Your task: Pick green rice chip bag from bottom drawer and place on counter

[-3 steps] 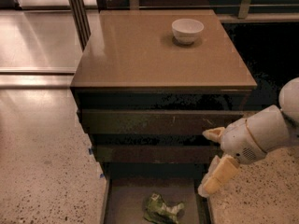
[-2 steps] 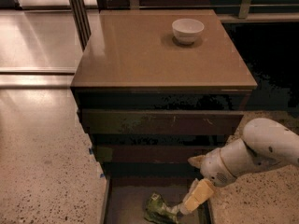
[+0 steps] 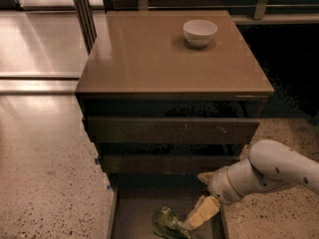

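Observation:
The green rice chip bag [image 3: 168, 224] lies crumpled on the floor of the open bottom drawer [image 3: 133, 217], at the lower edge of the view. My gripper [image 3: 196, 201] reaches down into the drawer from the right, on a white arm. It is open, with its lower cream finger [image 3: 202, 212] touching the bag's right side and its upper finger [image 3: 205, 177] near the drawer front above. The glossy brown counter [image 3: 149, 59] tops the cabinet.
A white bowl [image 3: 200, 32] stands on the counter at the back right. Two shut dark drawer fronts [image 3: 169, 131] sit above the open drawer. Speckled stone floor [image 3: 45, 183] lies to the left, and metal poles [image 3: 82, 11] stand behind.
My gripper has moved down and to the left, from beside the middle drawer front into the bottom drawer, until its lower finger reaches the bag. The bag has not visibly moved.

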